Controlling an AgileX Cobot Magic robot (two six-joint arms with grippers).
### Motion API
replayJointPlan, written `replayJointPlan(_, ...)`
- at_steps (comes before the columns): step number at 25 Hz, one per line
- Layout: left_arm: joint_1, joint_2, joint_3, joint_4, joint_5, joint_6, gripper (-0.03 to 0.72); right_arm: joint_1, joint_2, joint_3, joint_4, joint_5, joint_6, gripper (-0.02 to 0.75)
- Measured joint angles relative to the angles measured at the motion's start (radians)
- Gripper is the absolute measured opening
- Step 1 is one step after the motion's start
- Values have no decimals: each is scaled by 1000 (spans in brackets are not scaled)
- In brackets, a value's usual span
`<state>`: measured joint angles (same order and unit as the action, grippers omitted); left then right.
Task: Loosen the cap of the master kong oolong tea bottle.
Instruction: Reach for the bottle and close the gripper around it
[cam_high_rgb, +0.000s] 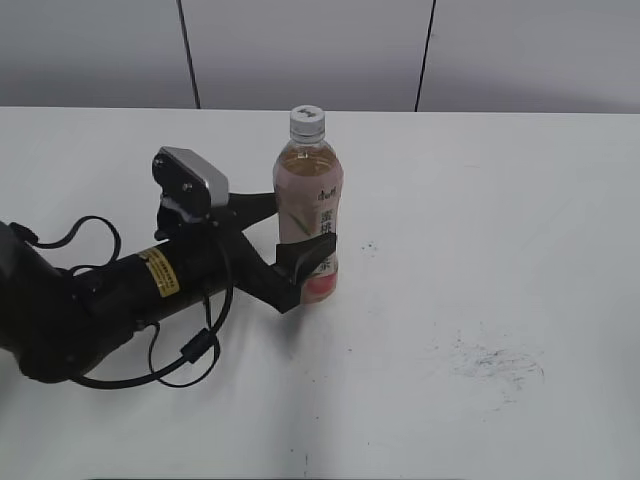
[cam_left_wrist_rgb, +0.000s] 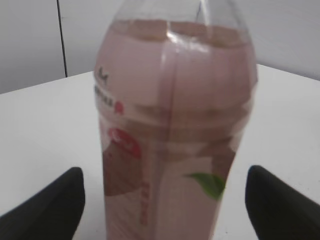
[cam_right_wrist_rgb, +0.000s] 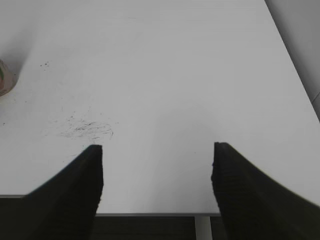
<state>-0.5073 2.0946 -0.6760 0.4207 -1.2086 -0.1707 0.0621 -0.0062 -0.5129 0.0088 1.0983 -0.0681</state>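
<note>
The master kong oolong tea bottle (cam_high_rgb: 310, 180) stands upright mid-table, amber tea inside, pink-and-white label. Its white cap (cam_high_rgb: 307, 121) sits on top. My left gripper (cam_high_rgb: 298, 225) is open and straddles the bottle's lower half, one finger behind it and one in front. In the left wrist view the bottle (cam_left_wrist_rgb: 175, 100) fills the middle between the left gripper's (cam_left_wrist_rgb: 165, 200) two fingers, with a gap on each side; the cap is out of view there. My right gripper (cam_right_wrist_rgb: 157, 150) is open and empty over bare table, not seen in the exterior view.
Dark scuff marks (cam_high_rgb: 495, 360) lie on the white table (cam_high_rgb: 480, 200) right of the bottle, also in the right wrist view (cam_right_wrist_rgb: 82, 129). The bottle's base (cam_right_wrist_rgb: 4, 80) shows at that view's left edge. The table's front edge (cam_right_wrist_rgb: 150, 212) runs below the right fingers.
</note>
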Motion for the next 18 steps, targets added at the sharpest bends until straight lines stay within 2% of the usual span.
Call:
replayJointPlan(7,0,52,-80,2,-1,-26,580,0,0,0,-4,0,0,515)
replayJointPlan(9,0,55,-90,4,0,-31,538,0,0,0,-4,0,0,514)
replayJointPlan(12,-1,55,-96,15,-1,-32,393,0,0,0,-9,0,0,514)
replayJointPlan(18,2,55,-98,77,0,-28,382,0,0,0,-9,0,1,514)
